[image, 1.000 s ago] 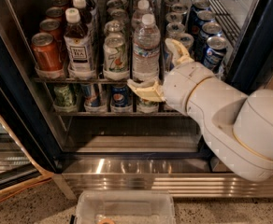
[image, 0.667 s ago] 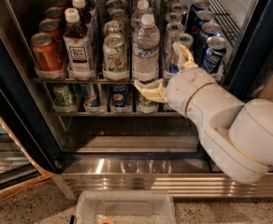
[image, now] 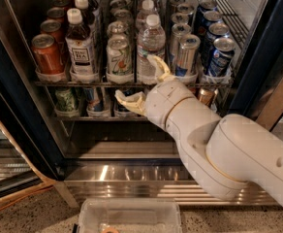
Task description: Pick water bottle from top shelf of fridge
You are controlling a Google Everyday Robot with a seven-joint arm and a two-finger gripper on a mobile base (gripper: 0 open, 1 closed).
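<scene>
The water bottle (image: pixel 150 46), clear ribbed plastic with a white cap, stands at the front of the top shelf (image: pixel 83 84) in the fridge (image: pixel 15 106), between a green-print can and a silver can. My gripper (image: pixel 144 84) is open right in front of the bottle's base. One finger (image: pixel 158 67) points up along the bottle's lower right side. The other finger (image: pixel 129 101) reaches left below the shelf's front edge. The jaws are spread and hold nothing. My white arm covers the shelf's lower right.
A white-capped tea bottle (image: pixel 81 47) and a red can (image: pixel 47 55) stand left of the water bottle. Blue cans (image: pixel 221 57) stand at the right. Short cans (image: pixel 66 101) sit on the rack below. A clear plastic bin (image: pixel 129 215) lies on the floor before the steel base (image: pixel 132 174).
My gripper has shifted left and down. Its upper finger went from the silver can to the water bottle's right side. The bottle has not moved.
</scene>
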